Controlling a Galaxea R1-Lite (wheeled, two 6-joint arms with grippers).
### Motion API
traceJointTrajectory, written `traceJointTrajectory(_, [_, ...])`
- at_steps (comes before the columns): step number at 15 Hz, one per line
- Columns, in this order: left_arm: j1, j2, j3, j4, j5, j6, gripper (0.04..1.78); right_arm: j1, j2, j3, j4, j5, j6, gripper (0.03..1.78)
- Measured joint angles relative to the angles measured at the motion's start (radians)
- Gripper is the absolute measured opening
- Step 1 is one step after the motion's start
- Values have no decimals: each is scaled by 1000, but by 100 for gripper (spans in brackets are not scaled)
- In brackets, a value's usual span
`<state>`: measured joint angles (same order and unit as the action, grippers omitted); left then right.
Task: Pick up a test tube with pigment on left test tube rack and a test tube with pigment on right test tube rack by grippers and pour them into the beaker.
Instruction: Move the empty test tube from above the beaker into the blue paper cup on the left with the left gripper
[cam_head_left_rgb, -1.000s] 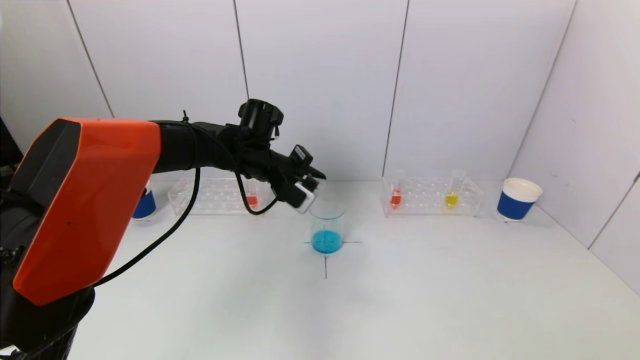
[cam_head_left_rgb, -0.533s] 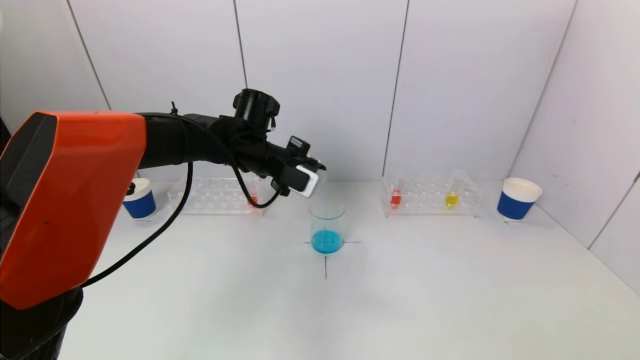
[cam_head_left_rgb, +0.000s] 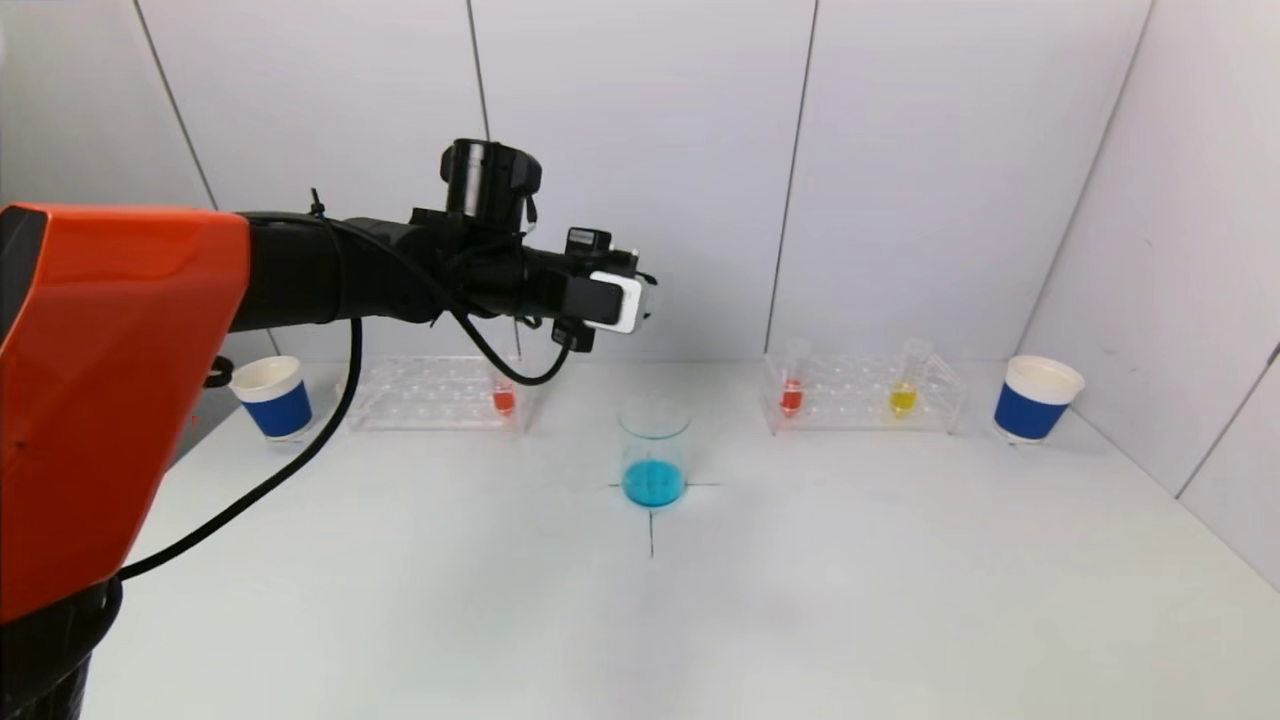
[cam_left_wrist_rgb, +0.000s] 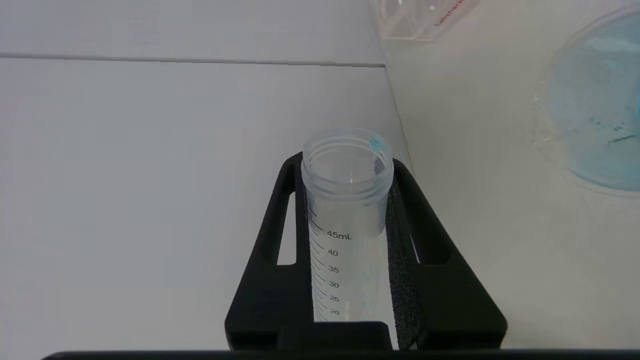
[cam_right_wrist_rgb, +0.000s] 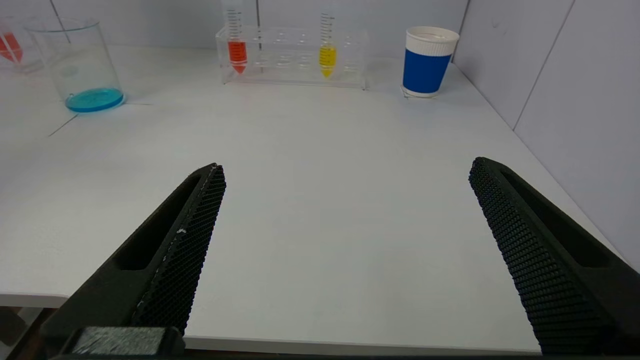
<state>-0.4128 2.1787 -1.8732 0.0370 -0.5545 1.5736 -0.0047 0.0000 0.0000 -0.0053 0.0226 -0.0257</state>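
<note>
Left tool (cam_left_wrist_rgb: 345, 220) clamps drained test tube (cam_left_wrist_rgb: 345, 225), lying near-horizontal above beaker (cam_head_left_rgb: 654, 452).

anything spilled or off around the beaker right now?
No spill visible. Only oddity: a small blue droplet clings to the rim of the emptied clear graduated test tube in the left gripper, raised above the glass beaker holding blue liquid. Right gripper idles open.

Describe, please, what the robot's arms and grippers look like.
The left arm has a glossy orange shell, then black links with a loose black cable. The left gripper carries a white-edged block. Both grippers, including the right gripper, have black jaws with slotted sides and honeycomb-textured inner faces.
</note>
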Motion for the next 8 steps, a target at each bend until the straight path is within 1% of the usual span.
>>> traceJointTrajectory(2, [-2,-24,40,-62,8,-85,44,0,0,0,0,0,0,177])
traceJointTrajectory(5, [-4,-68,83,-183,72,-233,44,0,0,0,0,0,0,177])
traceJointTrajectory(7, [-6,-89,92,-284,113,-380,44,0,0,0,0,0,0,177])
traceJointTrajectory(8, [-9,-101,93,-329,151,-478,44,0,0,0,0,0,0,177])
